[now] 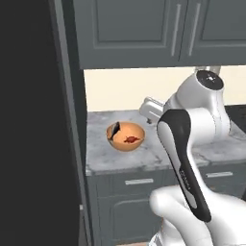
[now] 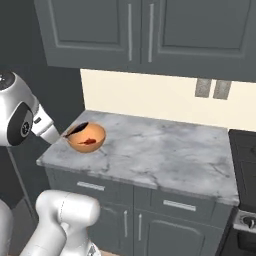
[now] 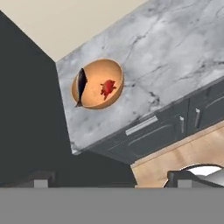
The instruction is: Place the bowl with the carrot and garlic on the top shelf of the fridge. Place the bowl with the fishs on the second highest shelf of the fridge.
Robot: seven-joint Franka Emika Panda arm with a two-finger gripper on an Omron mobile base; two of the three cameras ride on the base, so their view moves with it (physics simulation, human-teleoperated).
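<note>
The orange bowl with the fishs (image 1: pixel 126 137) (image 2: pixel 86 138) (image 3: pixel 97 84) sits on the marble counter near its left end, beside the dark fridge wall (image 1: pixel 29 125). A slim dark fish (image 3: pixel 81 85) leans on the bowl's rim and a small red one (image 3: pixel 107 88) lies inside. My gripper (image 3: pixel 113 181) hovers above and in front of the counter, well apart from the bowl. Its fingers (image 3: pixel 41 179) stand wide apart, open and holding nothing. The bowl with the carrot and garlic and the fridge shelves are out of view.
The marble counter (image 2: pixel 165 150) runs right to a dark stove (image 2: pixel 245 150). Grey wall cabinets (image 1: pixel 139 29) hang over it. Drawers and doors (image 3: pixel 144 127) sit below its front edge, above a wooden floor (image 3: pixel 175 151).
</note>
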